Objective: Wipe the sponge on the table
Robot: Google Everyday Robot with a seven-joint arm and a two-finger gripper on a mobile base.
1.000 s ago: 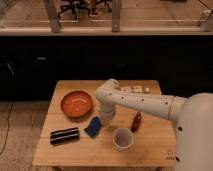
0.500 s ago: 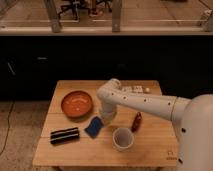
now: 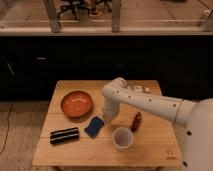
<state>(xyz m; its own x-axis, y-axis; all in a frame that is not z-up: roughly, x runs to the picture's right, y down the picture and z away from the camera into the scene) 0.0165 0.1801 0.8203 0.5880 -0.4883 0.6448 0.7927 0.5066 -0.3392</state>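
The blue sponge lies flat near the middle of the light wooden table, between the orange bowl and the white cup. My white arm reaches in from the right, bends over the table's back half and points down. The gripper is at the end of the arm, right at the sponge's upper right corner and low over the tabletop. The arm's wrist hides part of the gripper.
An orange bowl sits at the left back. A black block with pale stripes lies at the front left. A white cup stands in front of the sponge's right side, a reddish-brown item beside it. Small white objects lie at the back edge.
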